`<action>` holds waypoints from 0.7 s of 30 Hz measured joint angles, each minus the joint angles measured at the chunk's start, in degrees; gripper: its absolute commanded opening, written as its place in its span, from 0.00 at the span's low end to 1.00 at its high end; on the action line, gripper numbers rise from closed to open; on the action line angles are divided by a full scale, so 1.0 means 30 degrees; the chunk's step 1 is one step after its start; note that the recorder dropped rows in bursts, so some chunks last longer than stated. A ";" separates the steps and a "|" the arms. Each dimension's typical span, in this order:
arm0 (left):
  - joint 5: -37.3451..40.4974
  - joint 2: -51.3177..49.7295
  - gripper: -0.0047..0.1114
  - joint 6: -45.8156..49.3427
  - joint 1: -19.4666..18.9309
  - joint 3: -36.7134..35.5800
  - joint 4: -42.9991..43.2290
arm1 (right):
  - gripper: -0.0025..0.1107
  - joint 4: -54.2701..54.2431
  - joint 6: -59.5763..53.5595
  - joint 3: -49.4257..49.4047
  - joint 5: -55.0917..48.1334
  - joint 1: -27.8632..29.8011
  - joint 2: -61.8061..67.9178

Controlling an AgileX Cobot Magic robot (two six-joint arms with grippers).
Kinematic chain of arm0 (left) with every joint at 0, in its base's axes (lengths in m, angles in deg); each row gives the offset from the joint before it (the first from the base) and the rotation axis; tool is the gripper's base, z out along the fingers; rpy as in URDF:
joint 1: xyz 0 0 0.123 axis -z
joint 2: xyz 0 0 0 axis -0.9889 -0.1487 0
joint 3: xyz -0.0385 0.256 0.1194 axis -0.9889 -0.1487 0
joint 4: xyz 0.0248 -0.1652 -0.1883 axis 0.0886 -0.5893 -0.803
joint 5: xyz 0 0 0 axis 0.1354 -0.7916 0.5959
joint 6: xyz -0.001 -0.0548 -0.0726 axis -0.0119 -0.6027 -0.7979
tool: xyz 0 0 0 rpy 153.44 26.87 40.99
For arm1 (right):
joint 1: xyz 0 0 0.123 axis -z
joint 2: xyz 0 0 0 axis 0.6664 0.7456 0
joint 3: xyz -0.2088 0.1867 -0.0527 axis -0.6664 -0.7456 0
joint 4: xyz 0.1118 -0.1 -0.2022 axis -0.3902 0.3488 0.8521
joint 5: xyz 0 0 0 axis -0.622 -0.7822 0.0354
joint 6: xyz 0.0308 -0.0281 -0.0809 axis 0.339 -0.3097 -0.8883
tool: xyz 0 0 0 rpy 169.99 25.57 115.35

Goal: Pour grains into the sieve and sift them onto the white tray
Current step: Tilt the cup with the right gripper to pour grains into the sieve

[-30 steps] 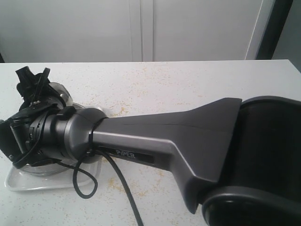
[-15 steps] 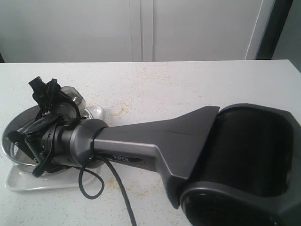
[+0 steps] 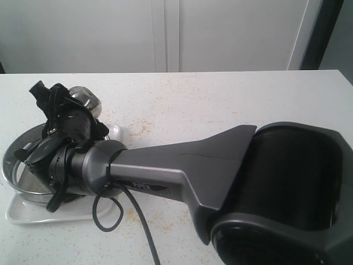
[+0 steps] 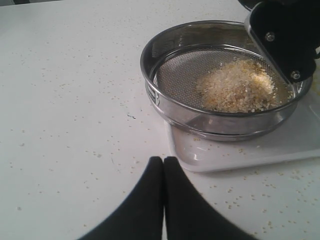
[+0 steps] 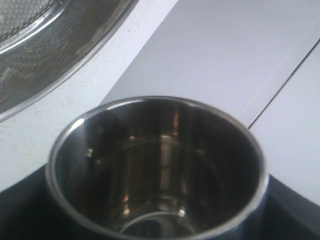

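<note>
The left gripper (image 4: 163, 167), pinched closed on nothing, faces the sieve (image 4: 165, 107) on the white tray (image 4: 225, 155) at the table's (image 3: 220, 99) nine o'clock. Its stiff steel rim looks the best hold; the loose grains (image 4: 235, 85) inside would likely spill if tipped. At its one o'clock, the right gripper (image 3: 69, 105) clamps an empty steel cup (image 5: 155, 165).

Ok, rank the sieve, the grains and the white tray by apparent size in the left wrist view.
Largest: the sieve.
Smallest: the grains heaped inside it.
The white tray is mostly hidden beneath the sieve and cropped, so unranked.
</note>
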 measured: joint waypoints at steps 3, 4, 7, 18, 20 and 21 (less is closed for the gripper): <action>0.0000 0.0000 0.04 0.0000 0.0000 0.0000 0.0000 | 0.02 0.0429 0.0000 0.0000 0.0000 0.0000 0.0000; 0.0000 0.0000 0.04 0.0000 0.0000 0.0000 0.0000 | 0.02 0.0620 0.0024 0.0000 0.0000 0.0000 0.0000; 0.0000 0.0000 0.04 0.0000 0.0000 0.0000 0.0000 | 0.02 0.1238 0.0024 0.0000 0.0000 0.0000 0.0000; 0.0000 0.0000 0.04 0.0000 0.0000 0.0000 0.0000 | 0.02 0.1697 0.0024 0.0000 0.0787 0.0000 0.0000; 0.0000 0.0000 0.04 0.0000 0.0000 0.0000 0.0000 | 0.02 0.1742 0.0041 0.0000 0.1385 0.0000 0.0000; 0.0000 0.0000 0.04 0.0000 0.0000 0.0000 0.0000 | 0.02 0.1742 0.0041 0.0000 0.1675 0.0000 0.0000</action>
